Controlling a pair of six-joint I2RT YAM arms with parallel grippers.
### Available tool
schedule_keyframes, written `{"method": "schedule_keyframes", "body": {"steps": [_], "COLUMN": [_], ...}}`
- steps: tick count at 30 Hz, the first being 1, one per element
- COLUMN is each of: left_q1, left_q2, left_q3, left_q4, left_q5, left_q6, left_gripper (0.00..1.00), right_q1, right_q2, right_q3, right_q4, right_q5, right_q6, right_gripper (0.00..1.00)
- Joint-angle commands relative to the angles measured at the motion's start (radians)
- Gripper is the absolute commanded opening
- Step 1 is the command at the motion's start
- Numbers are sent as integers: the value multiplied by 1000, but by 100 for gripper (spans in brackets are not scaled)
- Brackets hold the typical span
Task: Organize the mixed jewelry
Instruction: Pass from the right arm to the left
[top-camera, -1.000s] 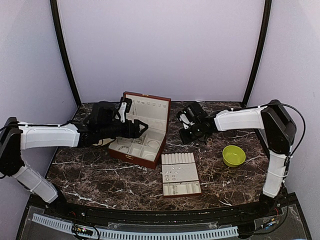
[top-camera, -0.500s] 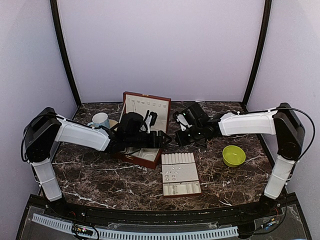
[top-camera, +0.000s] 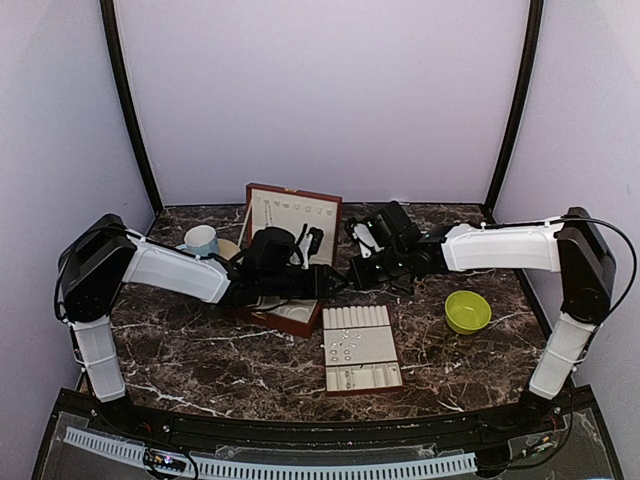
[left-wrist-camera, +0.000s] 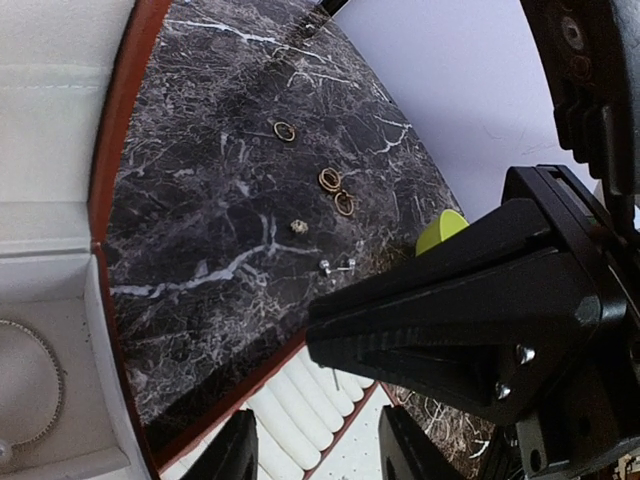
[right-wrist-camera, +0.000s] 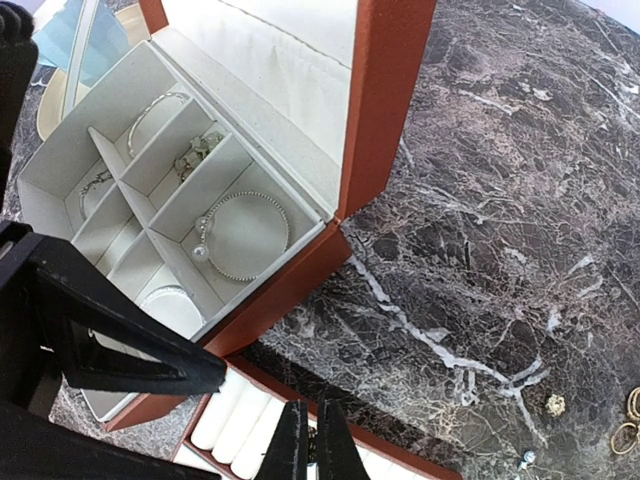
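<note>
Hovering beside the box (top-camera: 293, 214) at its 3 o'clock edge, the left tool (left-wrist-camera: 320, 432) stands released, empty; the right tool (right-wrist-camera: 311, 432) is clenched

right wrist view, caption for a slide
Beaded bracelet in the open box, loose rings out on the marble table

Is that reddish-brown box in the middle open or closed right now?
Open. The box has its lid standing upright, and the right wrist view looks into its cream compartments, a bracelet lying in one.
</note>
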Motion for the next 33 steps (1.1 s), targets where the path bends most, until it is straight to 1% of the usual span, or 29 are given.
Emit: {"method": "schedule_keyframes", "body": {"steps": [1,7,11,14,28,32,33], "left_q1": [-12,-13,-15,-19,-21,-21,-22], "left_q2": [6,20,32,35,57,57,57], "left_q3": [39,58,69,70,93,97,99], "left_q4": [16,5,-3,-5,-19,-17,-17], "left_q5": [29,34,45,44,29,20,19], "left_q6": [-2,1,-1,-2,3,4,5], "left_gripper": [45,43,35,30,27,23,20], "right_q1": [12,15,15,15,16,19,19], "right_q2": [-36,-45,-47,-47,-45,-47,-47], "right_q3": [3,0,2,3,5,0,-1], "right_q4": [25,23,23,21,29,32,32], "right_q5": [-2,-2,0,4,-18,-18,-18], "right_q6": [11,11,6,3,1,0,0], "right_gripper": [0,0,0,0,1,1,1]}}
